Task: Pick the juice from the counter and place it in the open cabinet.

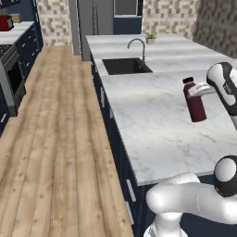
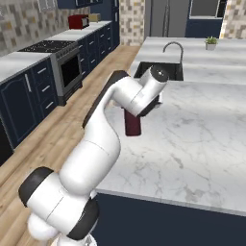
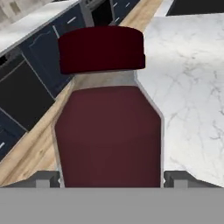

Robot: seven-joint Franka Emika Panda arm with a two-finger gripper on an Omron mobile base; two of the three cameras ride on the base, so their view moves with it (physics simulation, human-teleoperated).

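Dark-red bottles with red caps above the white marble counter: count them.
1: the dark-red juice bottle is held tilted above the white marble counter, between the gripper fingers, short of the black sink.

A home kitchen is showing here: a white marble worktop (image 1: 152,120) with black inset sink (image 1: 126,66) and curved chrome tap (image 1: 137,46), navy base cabinets (image 2: 29,98), a built-in oven (image 2: 69,72), and light wood plank flooring (image 1: 55,139).
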